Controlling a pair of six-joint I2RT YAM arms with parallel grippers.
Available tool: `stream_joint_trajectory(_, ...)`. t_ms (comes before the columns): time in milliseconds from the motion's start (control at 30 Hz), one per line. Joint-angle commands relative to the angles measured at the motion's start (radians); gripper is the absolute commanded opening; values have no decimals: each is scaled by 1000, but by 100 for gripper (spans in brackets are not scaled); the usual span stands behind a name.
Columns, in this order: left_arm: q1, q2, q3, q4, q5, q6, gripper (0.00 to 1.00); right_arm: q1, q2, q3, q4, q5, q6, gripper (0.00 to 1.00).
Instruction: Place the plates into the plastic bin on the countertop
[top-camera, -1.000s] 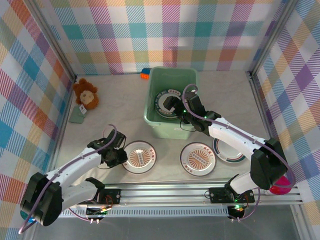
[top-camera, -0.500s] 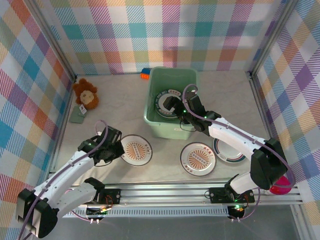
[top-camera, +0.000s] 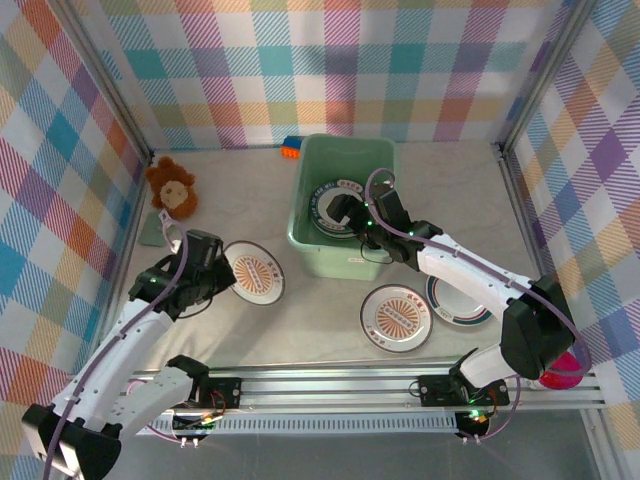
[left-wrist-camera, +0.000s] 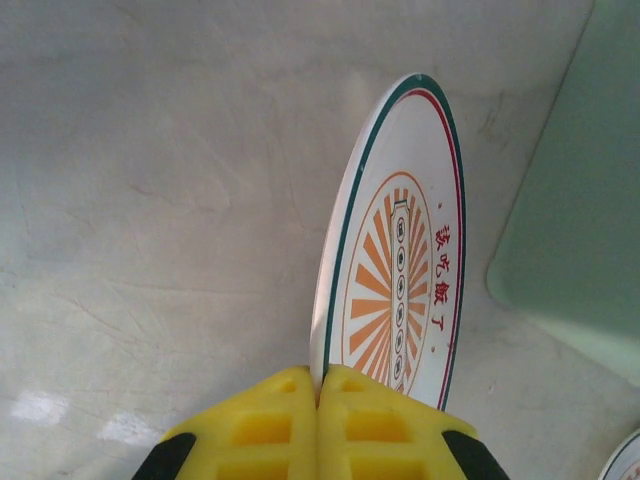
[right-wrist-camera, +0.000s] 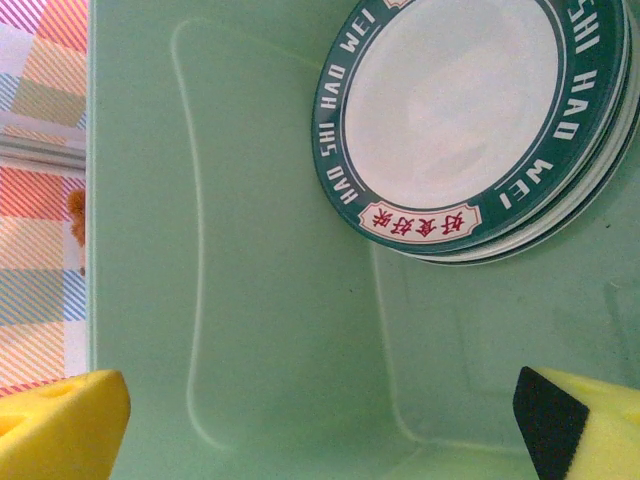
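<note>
My left gripper (top-camera: 218, 268) (left-wrist-camera: 320, 385) is shut on the near rim of a white plate with an orange sunburst centre (top-camera: 254, 272) (left-wrist-camera: 400, 270). It holds the plate tilted above the countertop (top-camera: 240, 210), left of the mint-green plastic bin (top-camera: 306, 190) (left-wrist-camera: 570, 230). My right gripper (top-camera: 343, 209) (right-wrist-camera: 320, 430) hangs open inside the bin (right-wrist-camera: 270, 300), holding nothing, beside a stack of teal-rimmed plates (top-camera: 331, 195) (right-wrist-camera: 465, 120). A second sunburst plate (top-camera: 397, 317) and a teal-rimmed plate (top-camera: 460, 302) lie on the countertop at the front right.
A stuffed lion toy (top-camera: 172, 187) and a small grey-green pad (top-camera: 153, 230) sit at the left wall. A blue-orange block (top-camera: 290, 147) is just left of the bin's back-left corner. A pink object (top-camera: 562, 376) lies by the right arm's base. Plaid walls bound three sides.
The left gripper has shut on the sunburst plate's rim, lifted it off the countertop and carried it left and towards the back. The right arm has stayed still.
</note>
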Motion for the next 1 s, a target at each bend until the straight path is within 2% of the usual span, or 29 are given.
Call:
stream_joint_trajectory(0,62,-3,66,-3,47,63,0,3,-17,20,-76,-40,-14,99)
stream_joint_trajectory(233,198,36,214,-41,97,163,0,3,-22,53,-46,-74,-94,100)
stream_joint_trajectory(333,288,54,243,31,227,131,0,-1,-28,73,-6,-105,-136,100)
stream_joint_trajectory(400,318,80,276,62,263,123,0,-3,-31,98,10,-135,-167,99)
stream_joint_trajectory(633,350,197,439,133,312,168,0,-19,-15,211,-26,-203,-238,96)
stream_joint_trajectory(967,355,348,615,262,470,113,0,-45,55,282,-18,-381,-125,90)
